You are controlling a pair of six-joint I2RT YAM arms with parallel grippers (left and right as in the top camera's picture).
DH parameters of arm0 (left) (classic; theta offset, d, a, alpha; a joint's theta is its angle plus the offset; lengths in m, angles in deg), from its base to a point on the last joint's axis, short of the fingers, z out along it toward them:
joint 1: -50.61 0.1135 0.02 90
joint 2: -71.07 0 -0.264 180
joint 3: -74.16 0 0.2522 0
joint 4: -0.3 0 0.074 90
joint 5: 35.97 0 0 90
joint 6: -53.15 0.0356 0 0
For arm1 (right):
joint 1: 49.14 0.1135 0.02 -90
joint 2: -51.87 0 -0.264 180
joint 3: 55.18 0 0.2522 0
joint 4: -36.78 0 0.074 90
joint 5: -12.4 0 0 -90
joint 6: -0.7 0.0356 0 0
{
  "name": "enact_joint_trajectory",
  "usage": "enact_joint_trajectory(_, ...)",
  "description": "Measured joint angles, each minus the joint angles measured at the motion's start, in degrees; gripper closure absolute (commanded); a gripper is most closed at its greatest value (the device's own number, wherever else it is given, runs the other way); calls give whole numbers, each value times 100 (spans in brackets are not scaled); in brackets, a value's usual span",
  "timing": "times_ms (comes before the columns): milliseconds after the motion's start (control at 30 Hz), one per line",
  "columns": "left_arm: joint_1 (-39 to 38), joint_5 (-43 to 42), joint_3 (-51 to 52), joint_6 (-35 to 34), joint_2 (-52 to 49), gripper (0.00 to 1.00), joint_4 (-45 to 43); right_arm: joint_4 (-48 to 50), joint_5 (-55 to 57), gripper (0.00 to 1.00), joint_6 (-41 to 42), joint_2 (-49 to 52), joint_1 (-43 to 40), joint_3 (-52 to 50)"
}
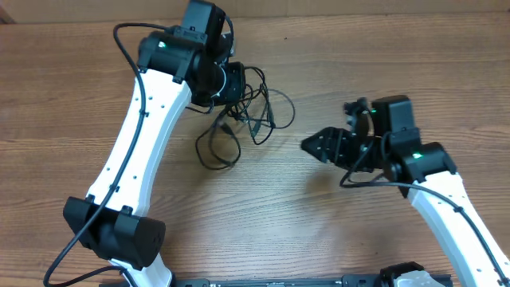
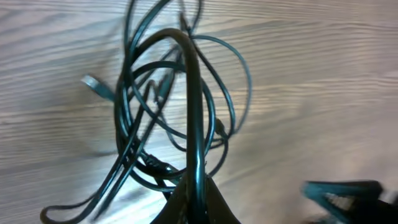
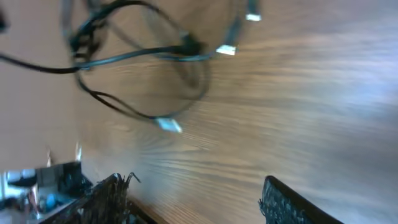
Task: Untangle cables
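Observation:
The cables hang from my left gripper as a loose black tangle above the back middle of the wooden table, one loop trailing toward the front. My left gripper is at the tangle's back edge. In the left wrist view it is shut on one strand of the cables, which arches up over the other loops. My right gripper is to the right of the tangle, apart from it, and points at it. Its jaws stand open with only bare table between them. The cables and their silver plugs hang ahead of it.
The wooden table carries nothing. The left arm runs from the front left up to the tangle. The right arm comes in from the front right. My right gripper shows at the left wrist view's lower right.

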Motion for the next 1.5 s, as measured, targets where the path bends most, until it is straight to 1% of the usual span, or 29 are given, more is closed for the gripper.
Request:
enact_joint_trajectory(100,0,-341,-33,-22,0,96,107,485,20,33,372,0,256,0)
enact_joint_trajectory(200,0,-870,-33,229,0,96,125,785,192,32,968,0,369,0)
enact_joint_trajectory(267,0,-1453,-33,715,0,96,125,1056,297,32,1362,0,413,0)
enact_joint_trajectory(367,0,-2232,-33,1491,0,96,131,1390,389,32,1707,15,487,0)
enact_joint_trajectory(500,-4,-2717,-35,2162,0,96,219,1596,444,32,1956,125,616,0)
enact_joint_trajectory(533,-4,-2761,-35,2238,0,96,229,1646,448,34,2017,181,640,0)
enact_joint_trajectory(600,-4,-2909,-35,2450,0,96,234,1703,466,41,2096,256,667,0)
enact_joint_trajectory(633,-4,-2986,-35,2540,0,96,232,1751,470,48,2127,323,678,0)
enact_joint_trajectory(700,-4,-3191,-35,2732,0,96,232,1823,496,63,2173,463,688,0)
enact_joint_trajectory(800,-4,-3576,-35,3036,0,96,234,1808,557,92,2234,750,697,4)
enact_joint_trajectory(833,-4,-3668,-35,3112,0,96,236,1788,577,96,2234,863,697,7)
enact_joint_trajectory(933,-4,-3853,-35,3305,0,96,236,1644,592,96,2295,1187,697,9)
enact_joint_trajectory(1033,4,-3866,-35,3438,0,95,223,1423,608,96,2288,1379,702,9)
enact_joint_trajectory(1167,151,-3731,-35,3486,0,96,92,955,890,96,2288,1405,702,35)
enact_joint_trajectory(1267,398,-3458,-35,3298,-2,96,-28,621,1158,96,2293,1401,680,83)
enact_joint_trajectory(1367,730,-3036,-33,2789,-2,96,-146,415,1364,96,2288,1401,588,131)
enact_joint_trajectory(1500,1126,-2328,-33,1875,-2,96,-149,396,1456,96,2286,1386,385,146)
